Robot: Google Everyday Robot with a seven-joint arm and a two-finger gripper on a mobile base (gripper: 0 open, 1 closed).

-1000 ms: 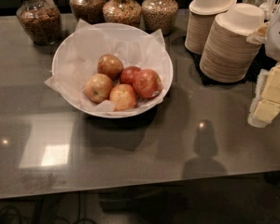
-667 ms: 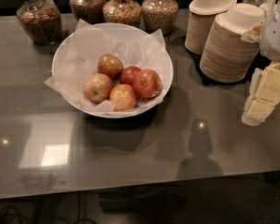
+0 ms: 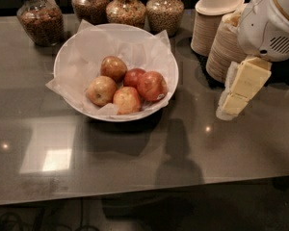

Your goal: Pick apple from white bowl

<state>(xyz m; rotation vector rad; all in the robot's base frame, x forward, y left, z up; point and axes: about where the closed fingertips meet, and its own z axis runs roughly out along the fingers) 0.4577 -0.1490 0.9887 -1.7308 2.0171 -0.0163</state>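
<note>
The white bowl [image 3: 59,61], lined with crumpled white paper, stands at the back left of the dark table. The apple [image 3: 151,85], the largest and deep red, lies at the right side of the bowl. Beside it are a smaller all-red apple [image 3: 133,76] and three yellow-orange blushed apples [image 3: 101,90]. My gripper [image 3: 235,102], cream-coloured under a white arm housing [image 3: 272,20], hangs above the table to the right of the bowl, clear of its rim and holding nothing that I can see.
Several glass jars of grains and nuts [image 3: 126,8] line the back edge behind the bowl. Stacks of tan paper bowls [image 3: 224,49] and a stack topped with a white lid [image 3: 217,6] stand at the back right, just behind my gripper. The table's front edge [image 3: 144,192] runs across the bottom.
My gripper and arm have moved left, farther into view and closer to the bowl. The bowl and apples have not moved.
</note>
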